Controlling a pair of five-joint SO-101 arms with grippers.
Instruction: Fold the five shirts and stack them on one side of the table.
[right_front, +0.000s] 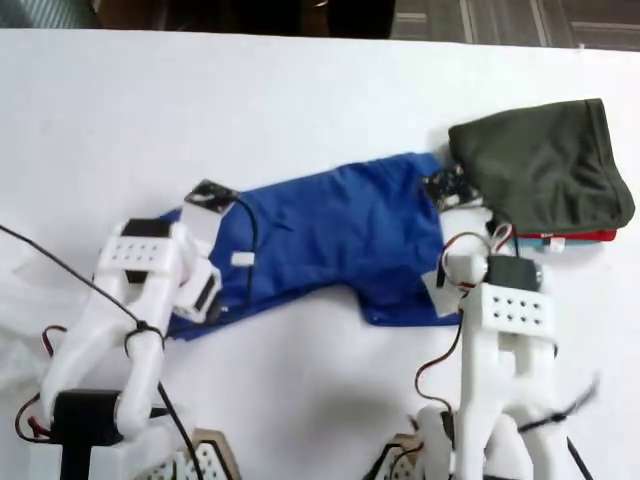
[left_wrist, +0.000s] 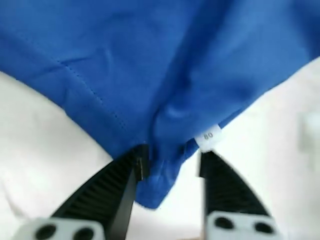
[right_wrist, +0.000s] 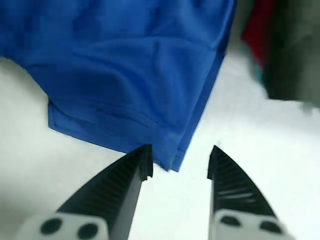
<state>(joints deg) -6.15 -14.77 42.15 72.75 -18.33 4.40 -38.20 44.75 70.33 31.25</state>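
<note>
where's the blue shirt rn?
High view: the blue shirt lies spread across the middle of the table, one end beside the folded stack on the right. The left gripper straddles its other end.

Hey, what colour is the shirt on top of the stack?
The top shirt is dark olive green, clearest in the high view.

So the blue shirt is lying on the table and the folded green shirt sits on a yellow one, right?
Not yellow: in the high view the folded green shirt sits on a red shirt. The blue shirt does lie on the table.
</note>
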